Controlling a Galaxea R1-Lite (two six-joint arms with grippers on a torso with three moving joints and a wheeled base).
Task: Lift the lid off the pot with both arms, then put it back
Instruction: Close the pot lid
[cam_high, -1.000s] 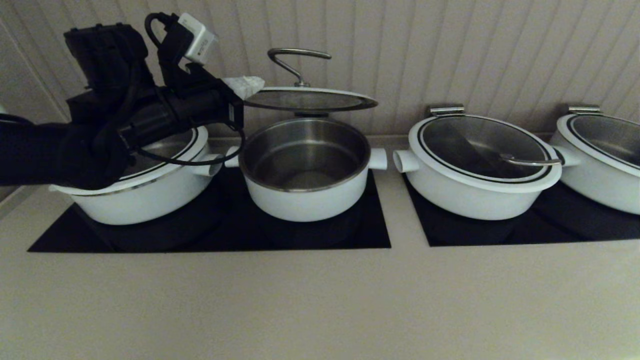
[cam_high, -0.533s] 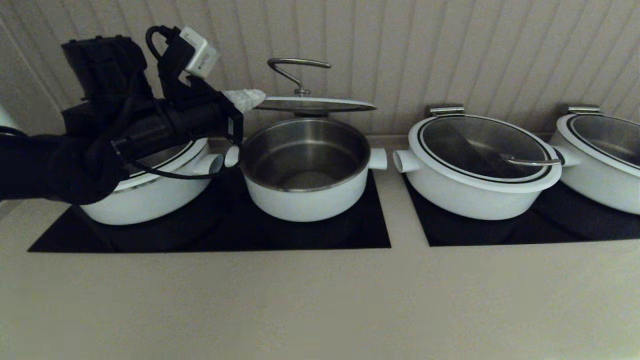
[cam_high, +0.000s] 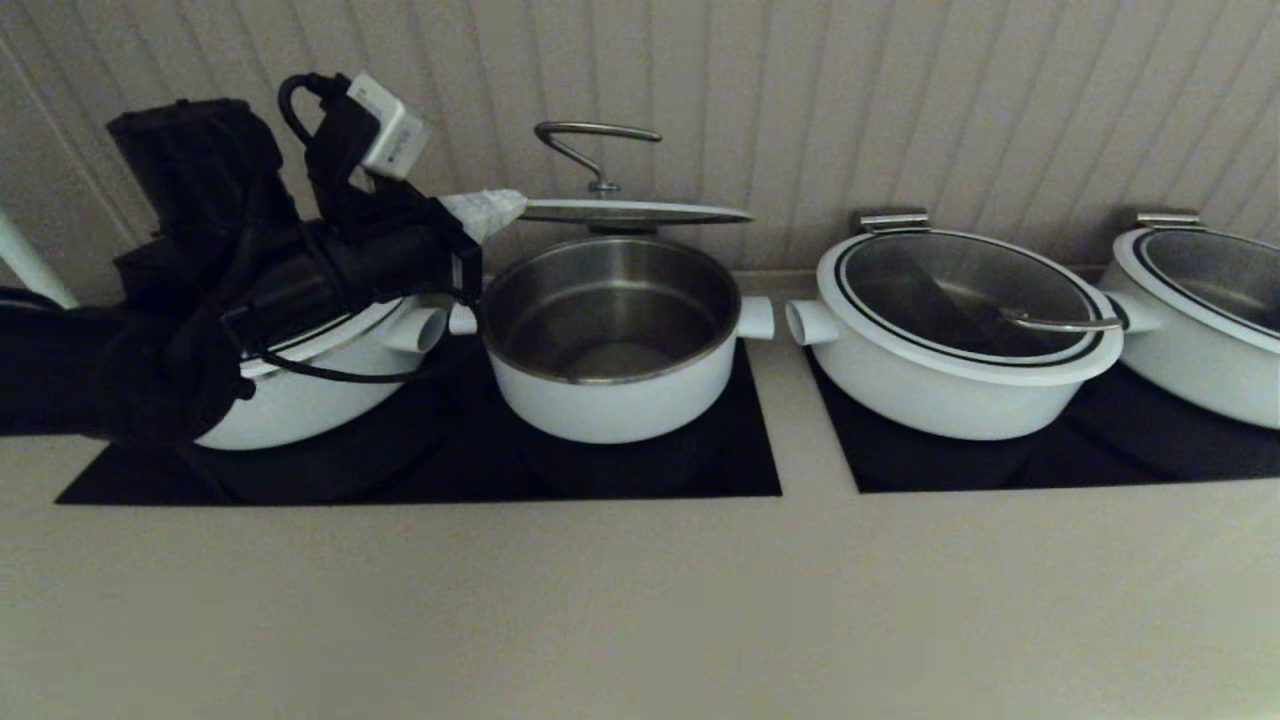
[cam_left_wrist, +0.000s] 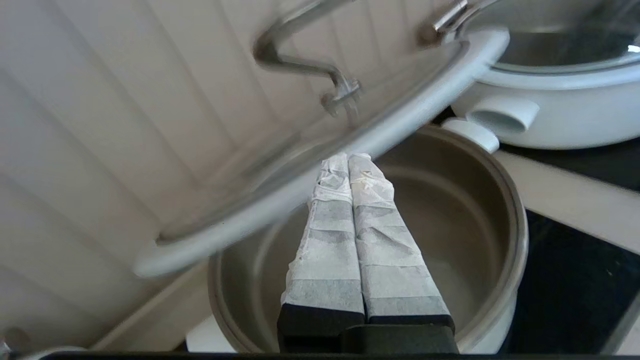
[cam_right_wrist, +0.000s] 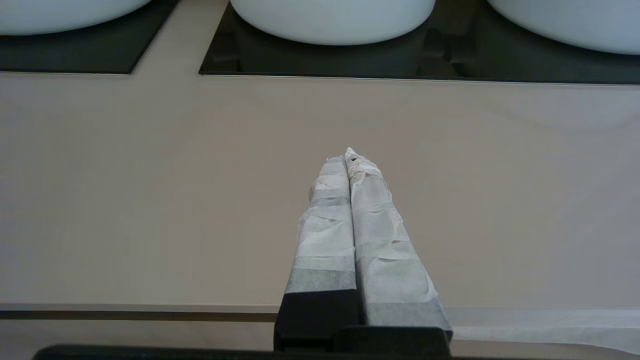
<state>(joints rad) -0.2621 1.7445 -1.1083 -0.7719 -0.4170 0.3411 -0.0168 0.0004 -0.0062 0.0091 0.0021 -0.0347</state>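
The pot (cam_high: 610, 390) stands open on the left black cooktop, its steel inside showing. The lid (cam_high: 625, 211) hovers nearly level just above the pot's back rim, its bent steel handle (cam_high: 590, 140) pointing up. My left gripper (cam_high: 500, 208) is shut, and its white-wrapped fingertips are pressed together under the lid's left rim. In the left wrist view the gripper (cam_left_wrist: 348, 159) touches the underside of the lid's white rim (cam_left_wrist: 300, 185) above the pot (cam_left_wrist: 500, 210). My right gripper (cam_right_wrist: 348, 155) is shut and empty over the beige counter, out of the head view.
A wider white pot (cam_high: 300, 400) sits left of the task pot, partly hidden by my left arm. Two lidded white pots (cam_high: 960, 330) (cam_high: 1200, 330) stand on the right cooktop (cam_high: 1000, 465). A ribbed wall is close behind. The beige counter (cam_high: 640, 600) lies in front.
The lid has come down and levelled out, from tilted with its underside showing to nearly edge-on. My left arm has sunk and drawn slightly left with it.
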